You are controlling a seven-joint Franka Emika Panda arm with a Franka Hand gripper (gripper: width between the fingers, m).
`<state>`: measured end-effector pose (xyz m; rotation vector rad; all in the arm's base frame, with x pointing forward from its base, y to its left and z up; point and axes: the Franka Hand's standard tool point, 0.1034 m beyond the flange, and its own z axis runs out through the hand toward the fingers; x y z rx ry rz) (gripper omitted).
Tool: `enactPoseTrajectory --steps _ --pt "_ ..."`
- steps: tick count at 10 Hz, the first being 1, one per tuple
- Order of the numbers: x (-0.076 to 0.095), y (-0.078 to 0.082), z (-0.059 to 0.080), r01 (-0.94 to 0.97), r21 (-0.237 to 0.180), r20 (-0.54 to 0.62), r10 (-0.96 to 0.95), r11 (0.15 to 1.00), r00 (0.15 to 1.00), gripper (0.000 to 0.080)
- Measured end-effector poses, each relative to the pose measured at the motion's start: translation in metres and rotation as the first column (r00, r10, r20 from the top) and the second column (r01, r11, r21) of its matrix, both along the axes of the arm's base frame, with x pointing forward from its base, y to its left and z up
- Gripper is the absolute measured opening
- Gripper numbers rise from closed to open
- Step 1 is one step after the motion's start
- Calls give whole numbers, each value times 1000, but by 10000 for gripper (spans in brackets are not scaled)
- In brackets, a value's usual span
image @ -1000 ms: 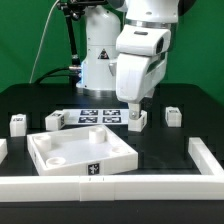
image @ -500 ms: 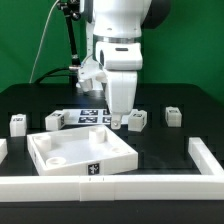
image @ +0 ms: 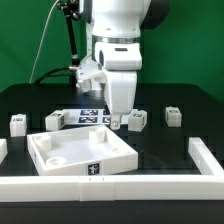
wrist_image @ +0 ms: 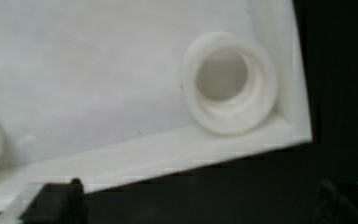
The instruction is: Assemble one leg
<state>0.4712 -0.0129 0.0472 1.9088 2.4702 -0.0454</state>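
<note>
Now pincer (image: 117,122) open, empty, over panel (image: 55,161) rear edge; leg (image: 138,120) just beside, exterior view's right.

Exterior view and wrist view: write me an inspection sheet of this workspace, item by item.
Surface: black table, matte, no spills seen.
Job's things: leg stands just beside the gripper, not held; three more legs stand apart in the same row.
Clutter: square panel with a corner hole; marker board; long bars.
Grippers: gripper low over the panel's far corner, fingers apart, holding nothing.
Cables: black cable hangs behind the arm.
Surroundings: green backdrop; black stand with clamps.
</note>
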Motion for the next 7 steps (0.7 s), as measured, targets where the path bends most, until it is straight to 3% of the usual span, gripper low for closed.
enactPoseTrajectory --steps 1,4,7 --pt "-9 -24 -5 -39 5 -2 39 999 999 650" --pt "-10 -58 -11 -136 9 -11 136 991 991 650" --pt "-12 -66 -19 -122 15 -22 122 992 992 650"
